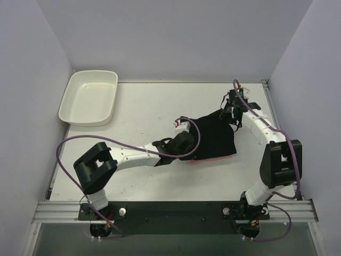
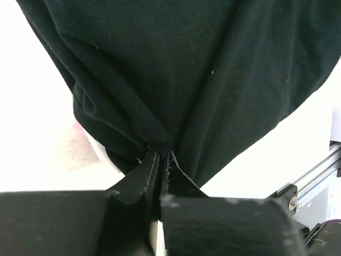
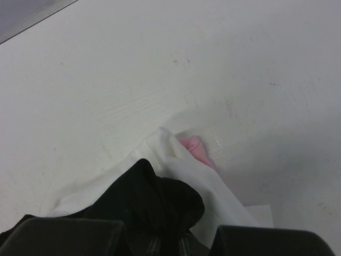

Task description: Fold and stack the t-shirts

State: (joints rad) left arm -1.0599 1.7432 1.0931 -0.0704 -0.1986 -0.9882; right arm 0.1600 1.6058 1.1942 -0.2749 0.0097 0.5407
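Observation:
The black t-shirt [image 1: 213, 136] is stretched over the middle right of the table between both grippers. My left gripper [image 1: 184, 145] is shut on its near-left edge; in the left wrist view the black t-shirt [image 2: 186, 80] bunches at the left gripper [image 2: 160, 154] tips. My right gripper [image 1: 230, 109] is shut on the far-right corner, and the black t-shirt [image 3: 154, 202] bulges from the right gripper [image 3: 168, 245]. Beneath lie a white shirt [image 3: 208, 186] and a pink t-shirt [image 3: 194, 149]. A pink edge [image 1: 216, 158] shows under the black shirt's near side.
A white plastic tray [image 1: 88, 97] sits at the far left corner of the table. Purple cables loop from both arms. Grey walls close in the table on the left, back and right, and a metal rail [image 1: 176, 210] runs along the near edge.

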